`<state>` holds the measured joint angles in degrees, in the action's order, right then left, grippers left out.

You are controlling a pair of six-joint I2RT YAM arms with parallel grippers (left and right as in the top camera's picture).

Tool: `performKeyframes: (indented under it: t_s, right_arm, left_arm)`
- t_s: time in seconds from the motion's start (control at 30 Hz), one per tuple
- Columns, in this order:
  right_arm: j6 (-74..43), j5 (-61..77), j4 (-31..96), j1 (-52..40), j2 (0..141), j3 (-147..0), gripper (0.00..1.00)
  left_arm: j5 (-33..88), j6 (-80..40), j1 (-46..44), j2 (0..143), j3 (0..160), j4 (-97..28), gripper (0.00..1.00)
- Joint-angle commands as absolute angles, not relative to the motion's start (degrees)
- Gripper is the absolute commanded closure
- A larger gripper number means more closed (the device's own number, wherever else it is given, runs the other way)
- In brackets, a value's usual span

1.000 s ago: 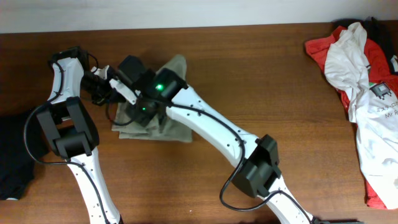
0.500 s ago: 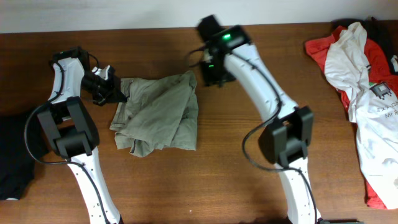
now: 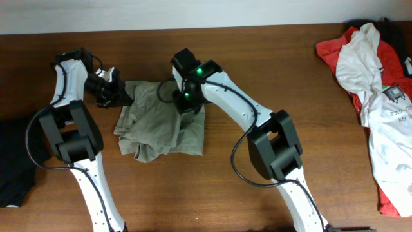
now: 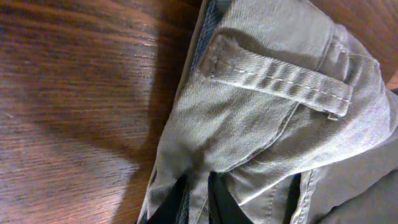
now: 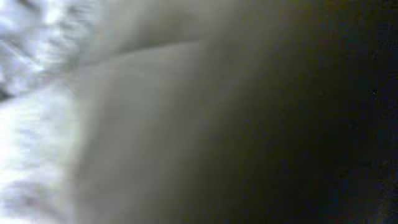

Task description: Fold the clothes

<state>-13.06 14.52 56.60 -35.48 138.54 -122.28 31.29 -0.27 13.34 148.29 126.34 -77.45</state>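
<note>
You see the clothes [image 3: 161, 125] lying crumpled left of centre on the table [image 3: 322, 129], shape unchanged from half a second ago. The left gripper [image 4: 198, 202] still pinches their waistband edge. Farther back, the right gripper [image 3: 183, 98] has returned from beyond the cloth onto its far-right part; you cannot tell how far it is open.

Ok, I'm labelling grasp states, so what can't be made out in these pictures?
1. Right gripper: overhead, its own wrist housing covers the fingers above the khaki garment; the right wrist view is only blurred cloth, so its fingers can't be made out.
2. Left gripper: the left wrist view's bottom edge cuts off its fingers, cloth bunched between them.
3. Black garment: overhead, cut off by the left edge.
</note>
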Motion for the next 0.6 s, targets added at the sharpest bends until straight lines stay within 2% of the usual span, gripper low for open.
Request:
performKeyframes:
  t_s: [0.0,0.1,0.3,0.37,0.47,0.5,0.53,0.57]
  right_arm:
    - [-12.49,18.06,50.92,-37.67,137.78,-122.45,0.96]
    - [-12.47,18.33,44.93,-38.61,137.73,-122.48,0.95]
    - [-12.78,19.33,28.99,-38.61,137.73,-122.48,0.83]
    - [-14.00,19.31,25.34,-38.61,137.73,-122.48,0.77]
    - [-13.98,19.16,23.77,-38.39,137.60,-122.78,0.75]
    - [-13.89,17.02,29.08,-37.36,136.73,-124.46,0.76]
    - [-13.52,10.85,38.98,-35.64,135.96,-127.46,0.94]
    - [-13.50,8.29,46.87,-33.74,135.92,-129.43,0.96]
  left_arm:
    - [25.65,-0.40,12.53,154.71,124.92,-75.42,0.88]
    - [25.65,-0.40,12.53,154.71,124.92,-75.59,0.88]
    - [25.65,-0.40,12.53,154.71,124.92,-76.69,0.88]
    - [25.65,-0.40,12.53,154.71,124.92,-76.99,0.88]
    - [25.65,-0.40,12.53,154.71,124.92,-77.01,0.88]
    - [25.63,-0.40,12.53,154.71,124.92,-76.86,0.88]
    - [25.63,-0.40,12.53,154.71,124.92,-76.75,0.88]
    - [25.63,-0.38,12.53,154.71,124.92,-76.73,0.88]
